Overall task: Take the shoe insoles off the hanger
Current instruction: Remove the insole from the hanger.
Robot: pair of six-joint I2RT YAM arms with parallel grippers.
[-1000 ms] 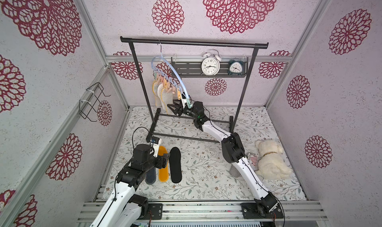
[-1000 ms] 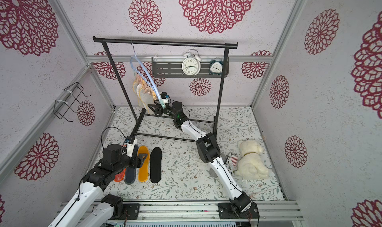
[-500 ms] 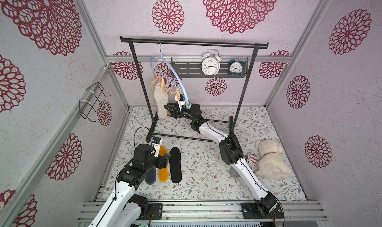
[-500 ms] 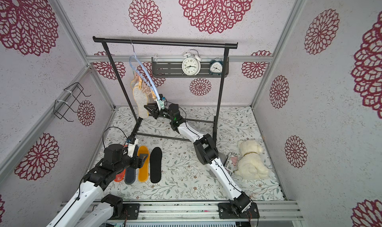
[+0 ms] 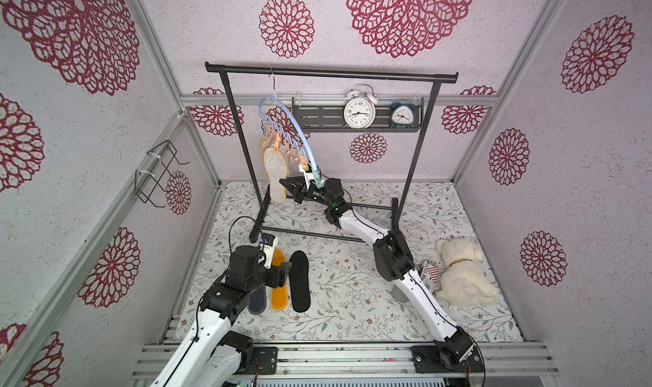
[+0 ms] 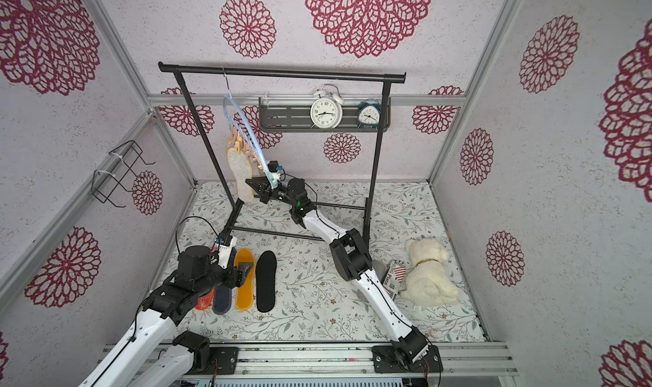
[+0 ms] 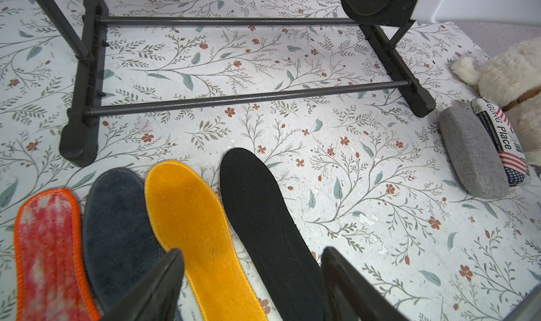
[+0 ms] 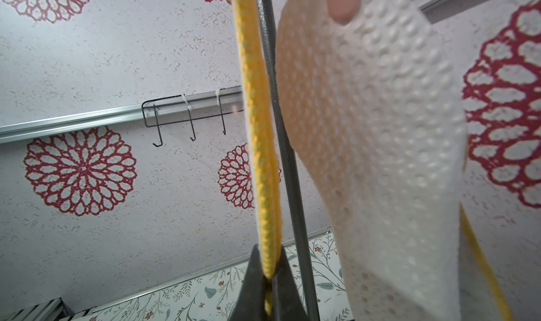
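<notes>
1. The right tool [image 8: 268, 264] is clenched on the lower end of a thin hanging shoe insole with a mustard-yellow stitched edge [image 8: 260, 129], seen edge-on in the right wrist view.
2. Just beside it hangs a second flat insole with a beige dotted back [image 8: 366, 144], held at its top by a pinkish clothespin [image 8: 341, 3].
3. Both seem to hang from the pale blue arched plastic hanger [image 5: 300, 134], hooked on the black metal garment rack [image 5: 331, 72].
4. The gripped insole looks light, soft and bendable, so the lower end is a fair place to hold. I judge that a steady downward pull should free it, while a sideways pull may swing the hanger.
5. The left tool [image 7: 251, 250] is released, jaws apart, hovering over the flowered counter [image 7: 380, 188].
6. Under it lie side by side an orange-red insole [image 7: 46, 246], a dark grey insole [image 7: 117, 217], a mustard-yellow plush insole [image 7: 190, 217] and a black insole [image 7: 257, 211].
</notes>
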